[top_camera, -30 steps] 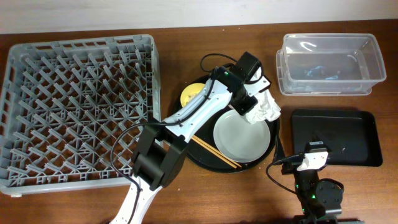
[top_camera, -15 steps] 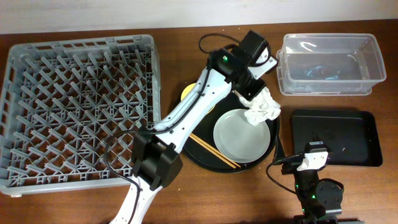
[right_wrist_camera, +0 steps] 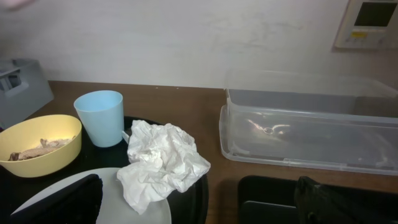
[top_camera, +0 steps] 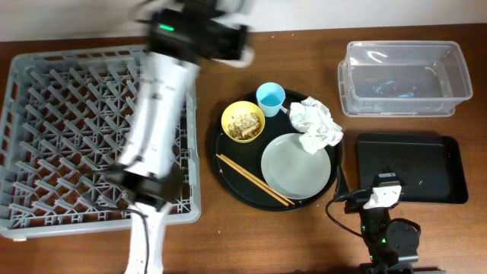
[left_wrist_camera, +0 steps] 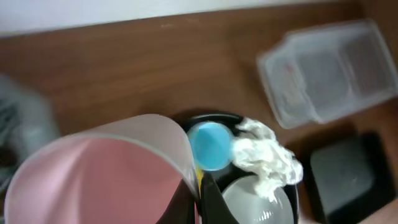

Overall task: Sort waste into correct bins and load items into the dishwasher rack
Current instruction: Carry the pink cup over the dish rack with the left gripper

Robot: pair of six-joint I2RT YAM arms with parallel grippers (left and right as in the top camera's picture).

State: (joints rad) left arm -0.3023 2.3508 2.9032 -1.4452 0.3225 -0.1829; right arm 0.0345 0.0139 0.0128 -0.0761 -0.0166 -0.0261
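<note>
A brown wooden bench (top_camera: 304, 236) carries everything. The left arm stretches, blurred, over the grey lattice rack (top_camera: 68, 129), its end effector (left_wrist_camera: 200, 202) clamped shut on the smooth pink cup (left_wrist_camera: 99, 174)'s wall. Beyond it sit a blue cup (left_wrist_camera: 210, 146), a crumpled napkin (left_wrist_camera: 267, 158) and a clear tub (left_wrist_camera: 329, 71). The right end effector (right_wrist_camera: 199, 208) gapes wide and empty, with the napkin just ahead.

Noted: grey peg-latticed rack (top_camera: 68, 129); light-blue cup (top_camera: 270, 97); yellow bowl (top_camera: 226, 124), beige scraps (top_camera: 243, 122); pale grey plate (top_camera: 293, 171); white napkin (top_camera: 318, 125); brown chopsticks (top_camera: 255, 180); black round tray (top_camera: 232, 186). Pink cup (left_wrist_camera: 93, 180), seemingly translucent; view blurred.
</note>
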